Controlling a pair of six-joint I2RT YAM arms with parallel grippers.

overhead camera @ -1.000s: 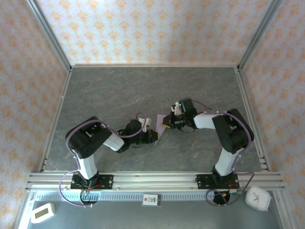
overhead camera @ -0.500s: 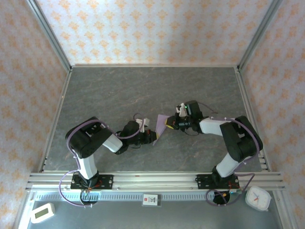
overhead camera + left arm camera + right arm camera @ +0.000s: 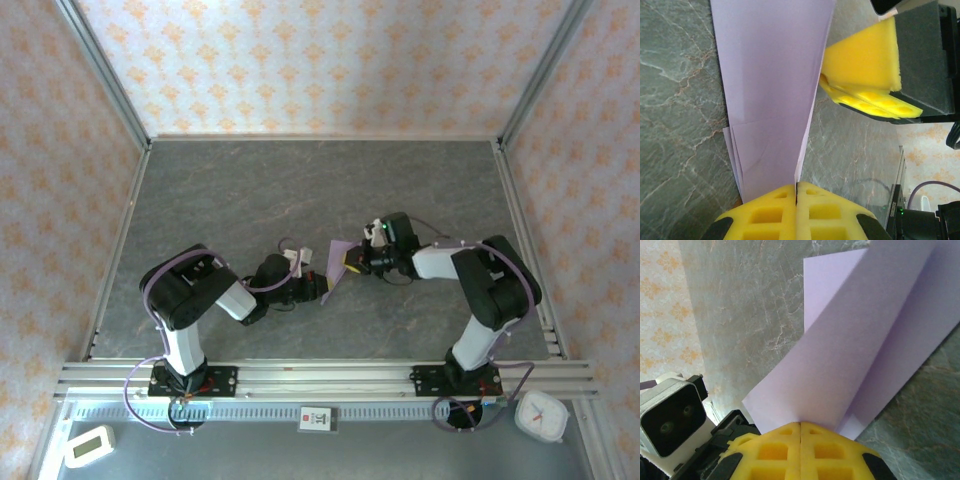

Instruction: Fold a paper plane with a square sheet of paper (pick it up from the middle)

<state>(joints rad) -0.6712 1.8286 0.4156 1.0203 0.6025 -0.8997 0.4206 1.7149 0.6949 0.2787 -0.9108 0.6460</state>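
Note:
The square sheet of paper (image 3: 337,263) is lavender and folded lengthwise into a narrow, layered, tapering shape like a paper plane. It is held off the grey table between both grippers. My left gripper (image 3: 320,288) is shut on its narrow near end. In the left wrist view the paper (image 3: 772,85) runs up from my shut left gripper (image 3: 796,187), with stacked layer edges at its left side. My right gripper (image 3: 351,262) is shut on the paper's right edge. In the right wrist view the paper (image 3: 865,335) fans away from my shut right gripper (image 3: 800,424). The right gripper's yellow pads (image 3: 865,62) stand just right of the paper.
The grey stone-patterned table (image 3: 250,190) lies open behind and to both sides of the grippers. Patterned walls and metal frame posts (image 3: 100,80) enclose it. The left arm's wrist camera housing (image 3: 670,420) sits close at the lower left of the right wrist view.
The right arm's wrist and elbow swung out to the right, then came partly back. The paper stayed pinched between both shut grippers. The left arm barely moved.

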